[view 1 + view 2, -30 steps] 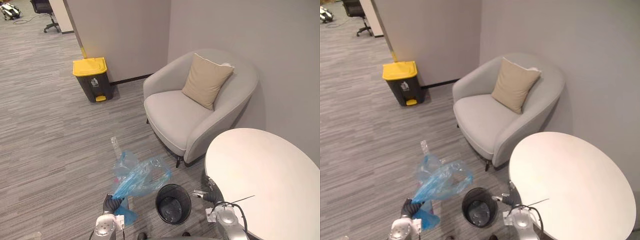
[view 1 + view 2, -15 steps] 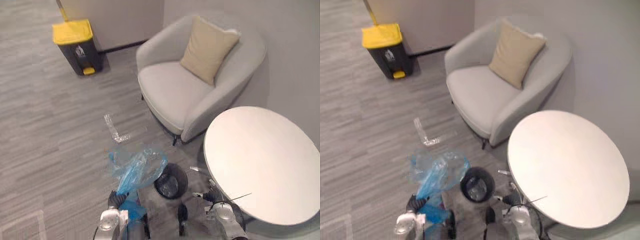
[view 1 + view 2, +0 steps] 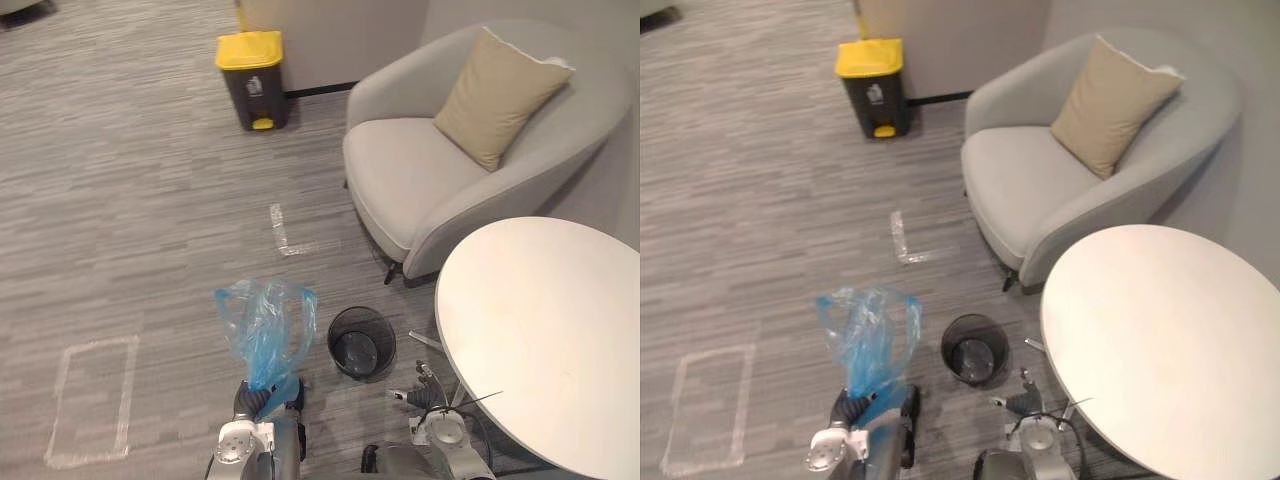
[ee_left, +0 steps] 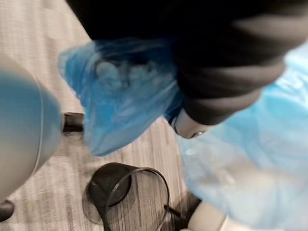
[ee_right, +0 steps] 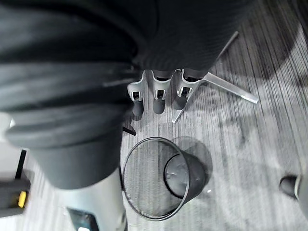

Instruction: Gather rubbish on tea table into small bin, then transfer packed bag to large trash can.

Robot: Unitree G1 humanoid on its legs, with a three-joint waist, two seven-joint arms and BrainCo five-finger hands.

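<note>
Blue bag (image 3: 262, 330) is out of the bin (image 3: 361, 342), puffed and translucent, with its neck bunched into the left hand (image 3: 257, 402). In the left wrist view the plastic wraps the hand on both sides. The fingers read as curled round the gathered neck, though most of them are buried in the film. The bin stands bare on the carpet just beside the bag, between it and the table (image 3: 540, 330). Right hand (image 5: 159, 96) hangs by the table's leg above the bin, fingers loosely straight and holding nothing. The can (image 3: 253, 65), yellow lid down, stands well apart by the far wall, with open carpet and an L of tape (image 3: 285, 232) between it and the bag; the chair (image 3: 420, 180) sits off to the right of that line. Judgement: table step done, carry step in hand. To do it well, grip the neck and not the thin film, so nothing spills. Hold the bag off the floor and clear of the bin rim. Track straight up the open carpet, left of the chair. The lid is closed and there appears to be a pedal at the can's base, so the free right hand should be ready for the lid. Risk: loose plastic snagging or slipping in the grip.
</note>
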